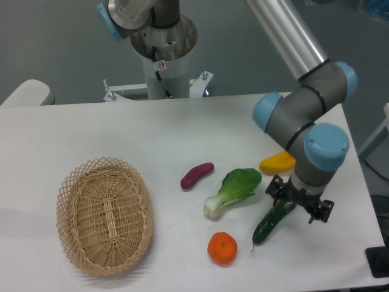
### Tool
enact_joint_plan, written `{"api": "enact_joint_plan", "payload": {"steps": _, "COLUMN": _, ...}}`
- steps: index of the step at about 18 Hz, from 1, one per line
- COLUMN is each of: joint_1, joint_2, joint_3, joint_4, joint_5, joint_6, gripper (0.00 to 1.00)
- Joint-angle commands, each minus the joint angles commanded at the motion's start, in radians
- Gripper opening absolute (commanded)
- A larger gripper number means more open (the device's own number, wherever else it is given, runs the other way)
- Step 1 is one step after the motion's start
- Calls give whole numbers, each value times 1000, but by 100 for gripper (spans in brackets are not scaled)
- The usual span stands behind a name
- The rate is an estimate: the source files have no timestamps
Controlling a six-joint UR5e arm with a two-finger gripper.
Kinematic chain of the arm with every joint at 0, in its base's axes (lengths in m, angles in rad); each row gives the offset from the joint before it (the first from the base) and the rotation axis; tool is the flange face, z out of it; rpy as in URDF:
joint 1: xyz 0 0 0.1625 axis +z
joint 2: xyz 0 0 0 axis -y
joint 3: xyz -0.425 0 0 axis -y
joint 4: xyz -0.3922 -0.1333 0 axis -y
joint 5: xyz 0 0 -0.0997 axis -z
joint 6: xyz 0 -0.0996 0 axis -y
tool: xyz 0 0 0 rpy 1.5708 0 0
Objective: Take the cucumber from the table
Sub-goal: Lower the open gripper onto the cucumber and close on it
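My jaws hang open over the far-right end of the cucumber (271, 221), fingers straddling it, not closed on anything yet. It lies on the counter (182, 134) at the near right, long axis running near-left to far-right, stem tip toward the orange (222, 248), bok choy (234, 190) just left. Next I'd judge: drop straight down and close across the short axis.

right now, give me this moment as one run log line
phase: approach | end effector: open, above upper end of dark green bumpy cucumber | cucumber: lying on white table, not lifted
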State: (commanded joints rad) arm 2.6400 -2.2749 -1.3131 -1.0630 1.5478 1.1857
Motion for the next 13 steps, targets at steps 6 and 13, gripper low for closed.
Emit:
{"api": "enact_joint_plan", "payload": {"steps": 6, "joint_1": -3, "joint_2": 6, "joint_3": -69, "joint_4": 54, "joint_5": 2, "joint_6": 5, "gripper": 100}}
{"api": "enact_joint_plan", "payload": {"steps": 13, "joint_1": -20, "joint_2": 0, "joint_3": -123, "joint_4": 136, "joint_5": 5, "joint_6": 5, "gripper": 99}}
